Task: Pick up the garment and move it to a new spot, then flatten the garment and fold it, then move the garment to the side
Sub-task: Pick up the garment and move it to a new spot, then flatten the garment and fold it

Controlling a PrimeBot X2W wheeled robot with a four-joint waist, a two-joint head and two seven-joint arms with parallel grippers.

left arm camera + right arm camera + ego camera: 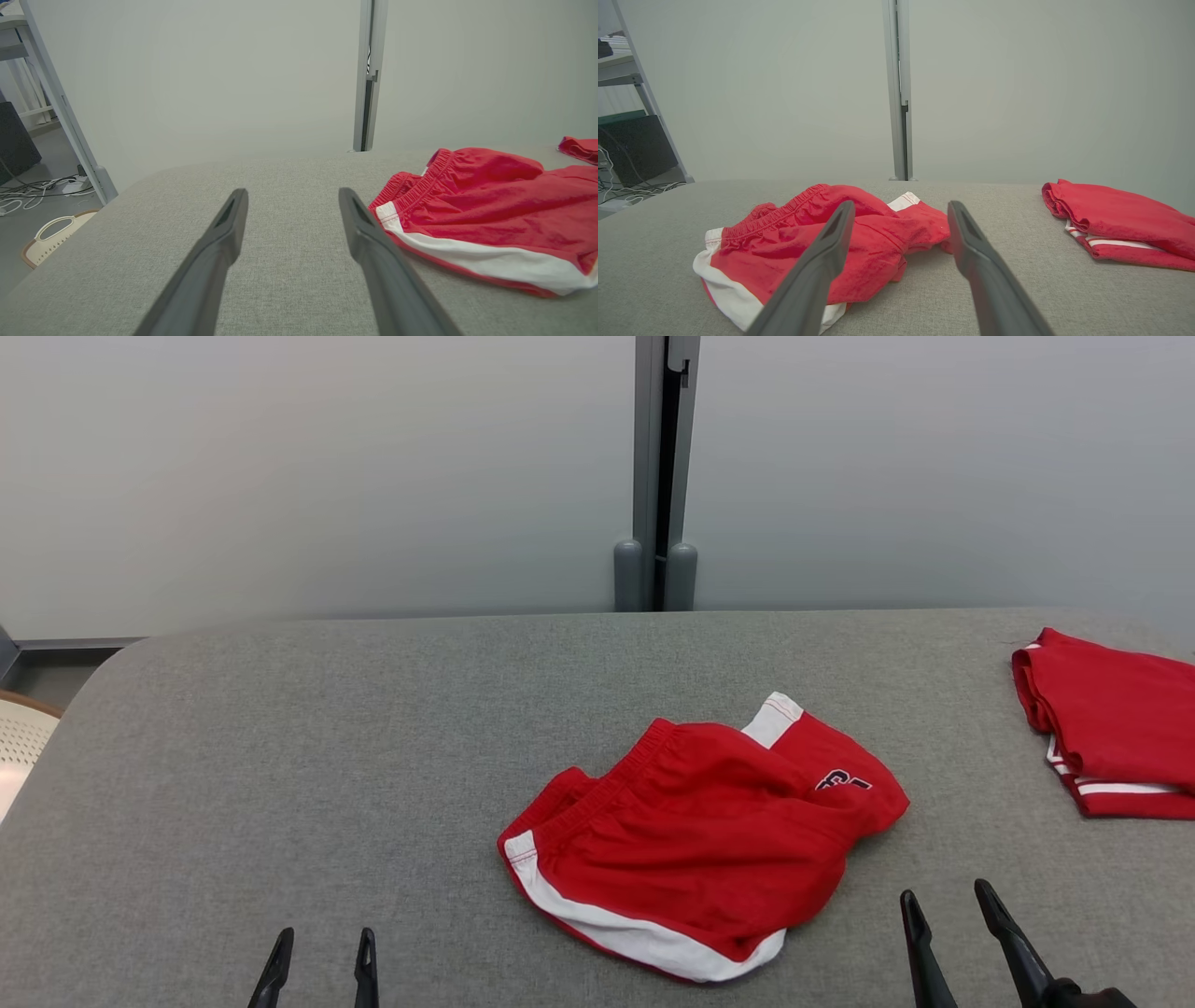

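Note:
The garment (pixel 705 835) is a pair of red shorts with white side stripes, lying crumpled near the middle of the grey table (pixel 327 756). It also lies at the right of the left wrist view (pixel 486 219) and at the left-centre of the right wrist view (pixel 817 252). My left gripper (pixel 324 938) hovers open over bare table at the front left, well apart from the shorts; its open fingers (pixel 231 219) hold nothing. My right gripper (pixel 948 901) stands open at the front right, just beyond the shorts' right edge, with nothing between its fingers (pixel 966 233).
A second red garment (pixel 1111 728) lies folded at the table's right edge, also in the right wrist view (pixel 1120 224). Grey partition panels (pixel 373 476) with a post stand behind the table. A pale basket (pixel 23 737) sits off the left edge, with cables (pixel 28 196) on the floor.

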